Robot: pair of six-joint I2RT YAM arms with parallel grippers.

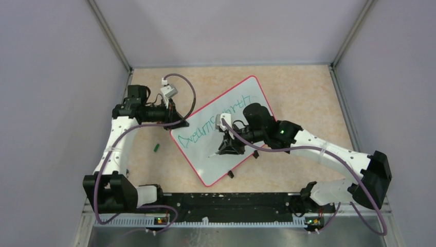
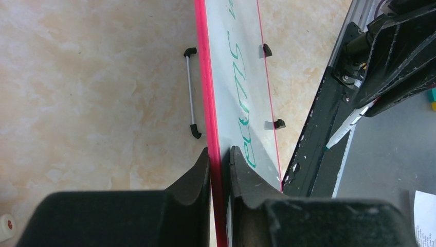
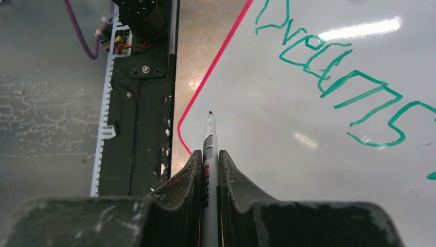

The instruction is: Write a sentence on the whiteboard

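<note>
Overhead, the whiteboard (image 1: 211, 167) is held up at an angle over the tan tabletop (image 1: 298, 98). Its green sentence (image 1: 211, 121) runs along its far half. My left tool (image 1: 172, 122) sits at the whiteboard's left corner. My right tool (image 1: 225, 149) hangs over the whiteboard's middle, just below the sentence, with a marker (image 1: 214, 154) in it. A small green object (image 1: 157, 147) lies left of the whiteboard, apart from it.

From my left wrist, my left tool (image 2: 220, 154) is clamped on the whiteboard's red rim (image 2: 205, 77), one finger on each face.

From my right wrist, my right tool (image 3: 210, 154) is closed on the marker (image 3: 210, 134). Its green tip points at bare whiteboard (image 3: 288, 154) near a rounded corner, and I cannot tell whether it touches.
</note>
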